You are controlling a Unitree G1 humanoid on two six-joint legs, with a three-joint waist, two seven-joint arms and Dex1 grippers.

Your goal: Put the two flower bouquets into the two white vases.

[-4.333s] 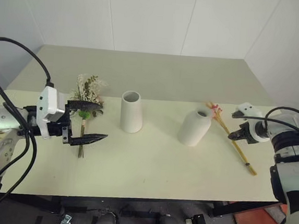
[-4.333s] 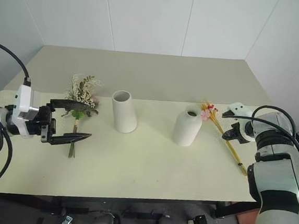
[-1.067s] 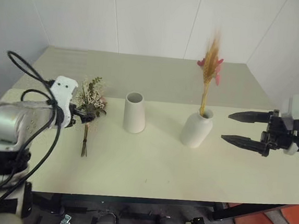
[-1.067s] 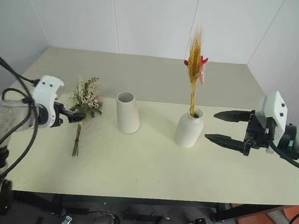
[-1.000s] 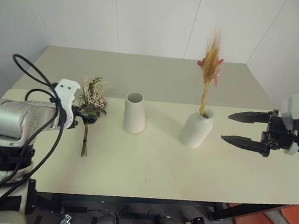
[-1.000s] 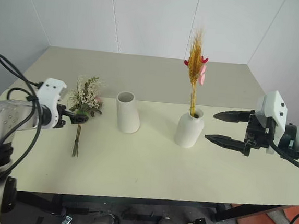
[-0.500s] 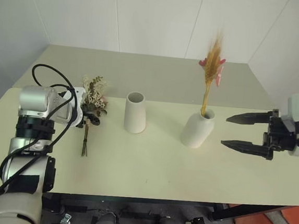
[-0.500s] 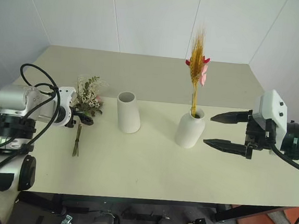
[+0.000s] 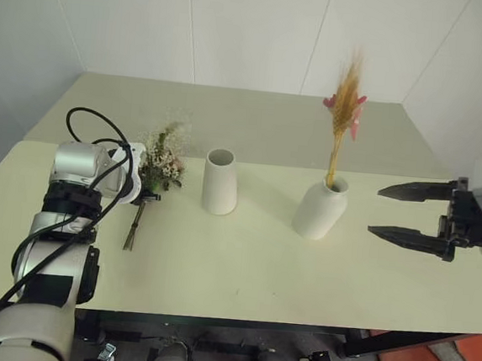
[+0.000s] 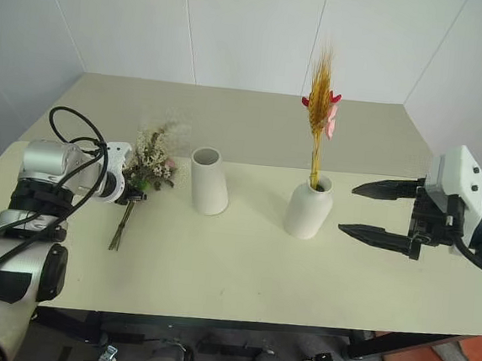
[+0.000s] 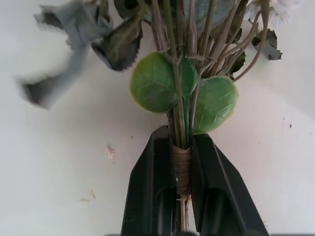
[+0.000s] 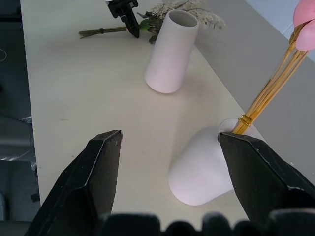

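On the pale table point(image 9: 242, 265), left gripper point(image 11: 183, 162) jaws pinch the rose bouquet point(image 9: 162, 158) at its stiff tied stems; blooms look light, floppy. Right gripper point(image 9: 414, 214) jaws spread.

Lab test cell: bare white wall panels point(image 9: 254, 30), plain table point(image 9: 242, 265).

Left hand point(image 10: 135, 195) grips the bushy bouquet point(image 10: 151, 162) (stems trailing on table point(image 10: 242, 265)).

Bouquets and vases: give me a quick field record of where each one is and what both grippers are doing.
wheat bouquet: standing upright in the bottle vase
rose bouquet: held in the left gripper, left of the cone vase
cone vase: no flowers in it
left gripper: shut on the rose bouquet's tied stems
right gripper: open, holding nothing, right of the bottle vase
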